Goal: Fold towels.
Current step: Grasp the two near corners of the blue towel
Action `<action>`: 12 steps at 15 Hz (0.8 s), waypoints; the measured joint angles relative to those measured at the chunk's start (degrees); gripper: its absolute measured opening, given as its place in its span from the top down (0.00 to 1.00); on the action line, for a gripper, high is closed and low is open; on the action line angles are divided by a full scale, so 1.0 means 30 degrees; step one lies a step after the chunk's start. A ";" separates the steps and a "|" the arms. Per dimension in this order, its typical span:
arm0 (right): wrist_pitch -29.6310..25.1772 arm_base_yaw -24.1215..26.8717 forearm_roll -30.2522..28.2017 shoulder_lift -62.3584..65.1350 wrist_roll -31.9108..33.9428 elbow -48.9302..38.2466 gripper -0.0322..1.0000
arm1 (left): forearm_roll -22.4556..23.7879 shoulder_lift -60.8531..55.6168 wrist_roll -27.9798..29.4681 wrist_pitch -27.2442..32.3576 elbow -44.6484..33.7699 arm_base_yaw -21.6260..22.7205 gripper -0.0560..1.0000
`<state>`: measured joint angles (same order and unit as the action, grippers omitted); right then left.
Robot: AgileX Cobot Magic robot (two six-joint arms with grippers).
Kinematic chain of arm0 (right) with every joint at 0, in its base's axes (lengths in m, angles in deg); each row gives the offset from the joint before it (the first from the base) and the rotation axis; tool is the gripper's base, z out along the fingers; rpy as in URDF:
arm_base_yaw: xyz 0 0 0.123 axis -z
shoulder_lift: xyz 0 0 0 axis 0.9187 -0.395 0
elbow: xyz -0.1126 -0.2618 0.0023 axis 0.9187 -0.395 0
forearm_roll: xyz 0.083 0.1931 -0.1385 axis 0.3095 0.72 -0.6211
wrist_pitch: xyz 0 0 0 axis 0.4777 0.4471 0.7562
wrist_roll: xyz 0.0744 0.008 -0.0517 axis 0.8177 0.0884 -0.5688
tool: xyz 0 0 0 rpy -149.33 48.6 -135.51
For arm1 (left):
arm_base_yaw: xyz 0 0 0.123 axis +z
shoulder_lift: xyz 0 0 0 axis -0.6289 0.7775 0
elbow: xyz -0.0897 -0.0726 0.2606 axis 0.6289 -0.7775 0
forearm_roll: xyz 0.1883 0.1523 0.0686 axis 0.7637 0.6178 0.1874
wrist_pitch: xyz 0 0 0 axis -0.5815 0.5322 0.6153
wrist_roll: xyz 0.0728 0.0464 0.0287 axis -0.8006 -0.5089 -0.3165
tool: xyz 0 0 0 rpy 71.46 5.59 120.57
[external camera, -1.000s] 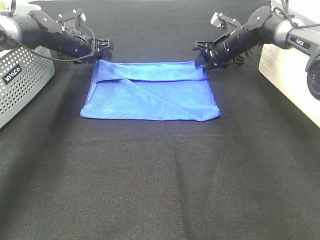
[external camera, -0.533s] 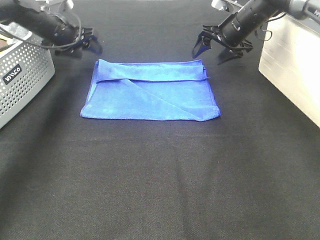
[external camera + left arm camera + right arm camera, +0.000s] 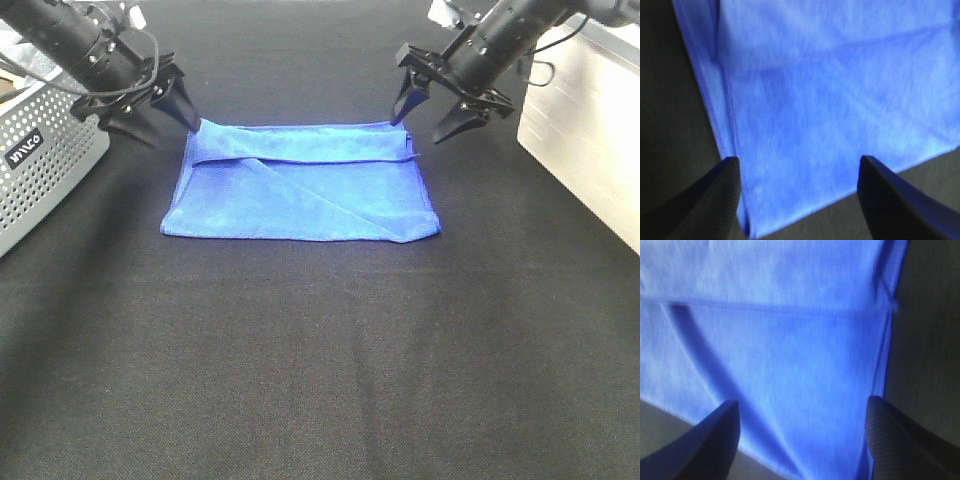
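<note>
Towel (image 3: 300, 185): likely handling soft, light, limp; not gripped
Left gripper (image 3: 170, 130): gaping wide, empty; corner lying just ahead
Right gripper (image 3: 417, 128): likewise

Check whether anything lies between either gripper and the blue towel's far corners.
Nothing visible does. The left gripper and right gripper both hang open at the blue towel's far corners, with only bare black cloth around. Each wrist view shows only towel ahead.

Matt microfibre towel (image 3: 300, 185), black cloth table (image 3: 320, 350)
</note>
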<state>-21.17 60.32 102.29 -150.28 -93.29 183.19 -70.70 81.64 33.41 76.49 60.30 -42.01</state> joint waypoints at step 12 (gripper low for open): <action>0.3400 0.1356 0.1986 0.3266 -0.3858 -1.1937 0.33 | 0.0554 -0.3495 0.1203 -0.7754 -1.1784 -0.0267 0.34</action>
<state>-10.97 64.39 108.25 -140.48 -104.87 147.38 -69.04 71.15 37.02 53.23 24.95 -42.81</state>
